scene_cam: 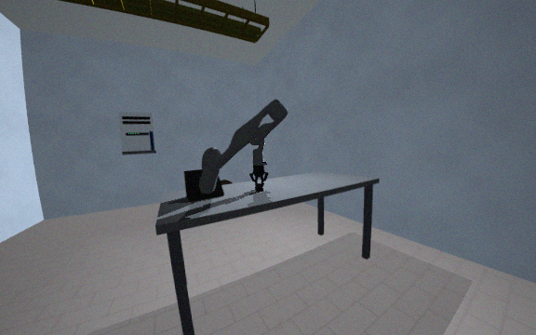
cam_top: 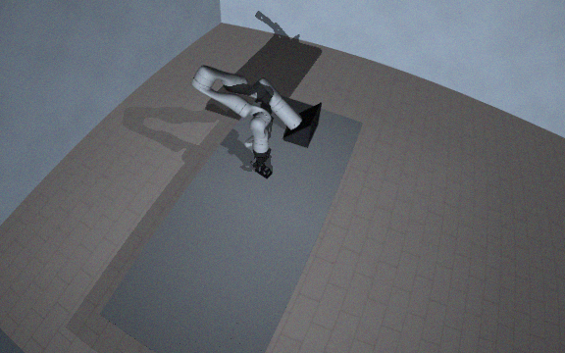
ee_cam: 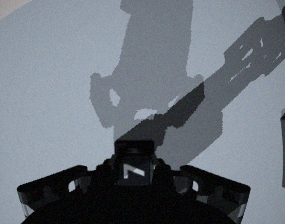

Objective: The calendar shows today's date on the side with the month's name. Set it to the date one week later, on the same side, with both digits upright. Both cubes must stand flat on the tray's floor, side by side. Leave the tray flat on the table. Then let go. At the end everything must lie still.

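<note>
My gripper (ee_cam: 134,163) is shut on a dark calendar cube (ee_cam: 134,164). A white mark like a 7 shows on the cube's face toward the wrist camera. In the overhead view the gripper (cam_top: 263,169) hangs over the grey table top (cam_top: 243,230), near the arm's base. In the side view the gripper (scene_cam: 259,183) points straight down, with the cube a little above the table. I cannot make out the tray or the second cube in any view.
A black slanted block (cam_top: 304,125) stands on the table beside the arm's base; it also shows in the side view (scene_cam: 195,185). The gripper's shadow (ee_cam: 149,63) falls on the table ahead of the cube. A wall panel (scene_cam: 137,133) hangs behind.
</note>
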Controlling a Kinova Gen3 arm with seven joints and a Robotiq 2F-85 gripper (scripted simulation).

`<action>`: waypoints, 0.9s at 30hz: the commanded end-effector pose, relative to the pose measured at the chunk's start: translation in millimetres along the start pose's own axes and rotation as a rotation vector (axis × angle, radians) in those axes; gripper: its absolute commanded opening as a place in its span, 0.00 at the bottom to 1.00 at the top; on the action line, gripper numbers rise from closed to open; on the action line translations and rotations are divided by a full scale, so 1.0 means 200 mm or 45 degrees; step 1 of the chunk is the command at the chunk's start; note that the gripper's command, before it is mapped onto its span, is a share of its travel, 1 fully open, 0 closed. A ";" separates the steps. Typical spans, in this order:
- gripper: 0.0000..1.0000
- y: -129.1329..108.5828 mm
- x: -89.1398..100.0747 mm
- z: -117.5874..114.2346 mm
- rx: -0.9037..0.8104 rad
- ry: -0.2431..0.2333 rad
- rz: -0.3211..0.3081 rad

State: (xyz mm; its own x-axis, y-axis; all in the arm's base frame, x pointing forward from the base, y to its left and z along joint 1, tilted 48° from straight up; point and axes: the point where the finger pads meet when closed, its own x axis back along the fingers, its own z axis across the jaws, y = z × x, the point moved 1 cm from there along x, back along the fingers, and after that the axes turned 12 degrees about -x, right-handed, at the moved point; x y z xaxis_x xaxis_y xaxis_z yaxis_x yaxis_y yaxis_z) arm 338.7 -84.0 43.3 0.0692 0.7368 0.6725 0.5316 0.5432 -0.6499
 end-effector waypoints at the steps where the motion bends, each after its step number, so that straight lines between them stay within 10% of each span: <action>1: 0.28 0.00 0.00 0.00 0.001 0.000 0.000; 27: 0.28 0.00 -0.01 0.00 0.001 0.000 0.000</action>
State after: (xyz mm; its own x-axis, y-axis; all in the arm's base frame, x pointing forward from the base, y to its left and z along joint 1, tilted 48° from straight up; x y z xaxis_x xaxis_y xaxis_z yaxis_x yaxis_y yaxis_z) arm 337.9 -86.5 41.0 0.0710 0.7371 0.6721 0.5309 0.5425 -0.6510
